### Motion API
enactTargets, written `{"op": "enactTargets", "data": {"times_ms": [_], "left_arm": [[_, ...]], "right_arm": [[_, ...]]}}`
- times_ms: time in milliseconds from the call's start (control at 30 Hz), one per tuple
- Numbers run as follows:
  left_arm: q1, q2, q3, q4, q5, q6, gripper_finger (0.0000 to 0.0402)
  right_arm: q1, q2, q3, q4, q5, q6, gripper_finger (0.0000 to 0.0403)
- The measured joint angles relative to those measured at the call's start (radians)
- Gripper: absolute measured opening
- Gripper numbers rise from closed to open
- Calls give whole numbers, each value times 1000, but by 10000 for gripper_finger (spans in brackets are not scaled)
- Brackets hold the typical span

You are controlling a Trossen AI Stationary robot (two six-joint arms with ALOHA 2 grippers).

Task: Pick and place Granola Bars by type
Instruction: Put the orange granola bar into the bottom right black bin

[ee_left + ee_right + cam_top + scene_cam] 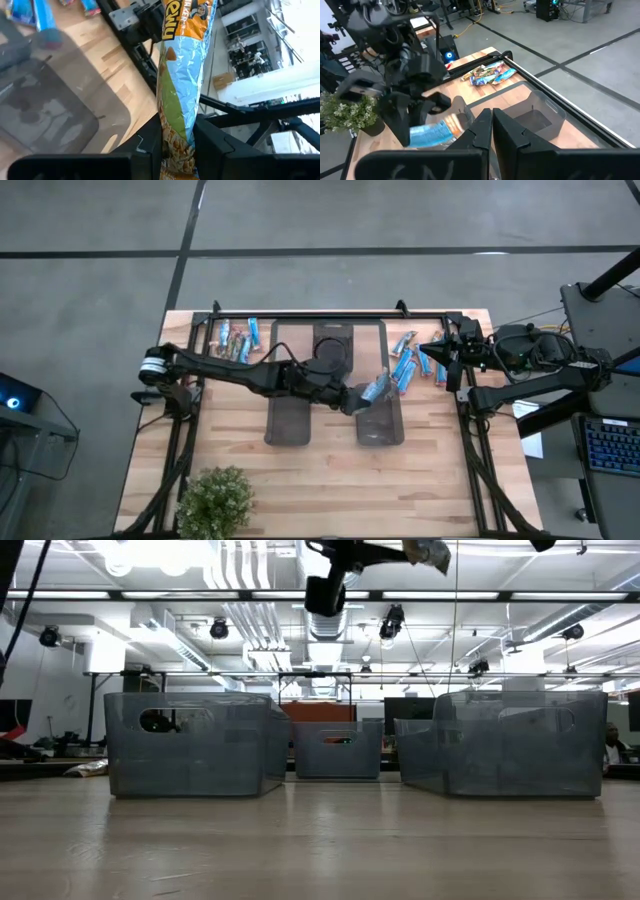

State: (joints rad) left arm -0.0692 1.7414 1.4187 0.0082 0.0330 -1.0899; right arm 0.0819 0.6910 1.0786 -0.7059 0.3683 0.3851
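From the low camera I see bare wooden tabletop [320,840] nearest me, then three translucent grey bins standing in a row across it: the left bin [190,743], the smaller-looking middle bin [338,748] set farther back, and the right bin [510,742]. Above them, at the frame's upper edge, my left arm hangs in the air with a crumpled wrapper showing at its tip.

From overhead, a potted plant [213,500] sits at the table's near edge on the left. The left gripper [364,394] reaches out from the left side across the middle and is over the right bin, pinching a granola bar [377,388]. The left wrist camera confirms it: both fingers [220,145] are clamped on a light blue, green and orange wrapper, the bar standing up between them, well clear of the bin below.

Just beyond the right bin, a cluster of blue bars [412,364] lies on the wood near the right arm. At the table's far left corner, another pile of bars [236,338], blue mixed with brownish ones, lies close against the black rail.

The right gripper [447,357] waits at the far right edge of the table, beside that blue cluster, its fingers [512,135] pressed together with nothing between them. Its wrist camera looks across the table at my left arm and the far pile.
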Motion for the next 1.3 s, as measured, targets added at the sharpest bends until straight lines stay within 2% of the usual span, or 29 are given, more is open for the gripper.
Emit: {"op": "enactTargets", "data": {"times_ms": [433,700,1300], "left_arm": [[0,131,0,63,-13,-300,71],[-2,154,1,79,-42,-448,71],[-23,226,2,99,-174,-583,71]], "right_arm": [[0,0,0,0,0,-3,8],[0,0,0,0,0,-32,8],[0,0,0,-1,-1,-50,8]]}}
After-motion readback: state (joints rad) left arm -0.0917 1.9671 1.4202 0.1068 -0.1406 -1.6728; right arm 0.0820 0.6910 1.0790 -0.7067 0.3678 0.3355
